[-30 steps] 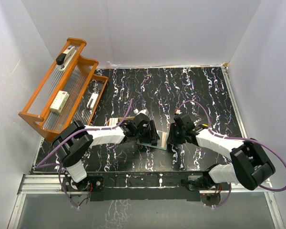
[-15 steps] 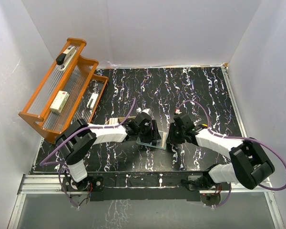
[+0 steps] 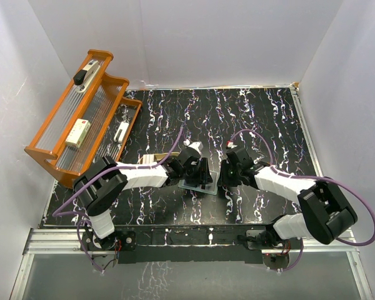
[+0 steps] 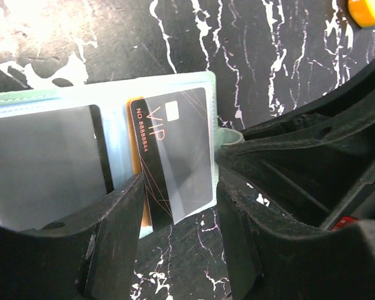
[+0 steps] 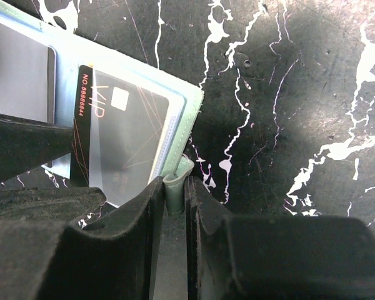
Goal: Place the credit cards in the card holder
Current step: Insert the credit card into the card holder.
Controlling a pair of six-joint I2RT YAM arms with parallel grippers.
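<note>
The card holder [image 3: 202, 185] lies open between my two arms, its pale green edge [image 4: 175, 77] and clear sleeves facing up. A black VIP credit card [image 4: 175, 156] sits part-way in the right sleeve, over an orange card [image 4: 131, 131]. A dark card [image 4: 44, 162] fills the left sleeve. My left gripper [image 4: 180, 250] is open, and the VIP card's free end lies between its fingers without being pinched. My right gripper [image 5: 175, 206] is shut on the holder's green snap tab [image 5: 178, 178] at the holder's edge [image 5: 186, 100], beside the VIP card [image 5: 125, 137].
An orange slatted rack [image 3: 81, 119] with small items stands at the back left. A tan thing [image 3: 151, 160] lies just left of my left wrist. An orange object [image 4: 365, 9] shows at the view's top right. White walls enclose the black marbled table [image 3: 250, 119].
My left wrist has crept a little to the right over the holder. The right gripper has pressed tighter on the tab. The holder has shifted slightly.
</note>
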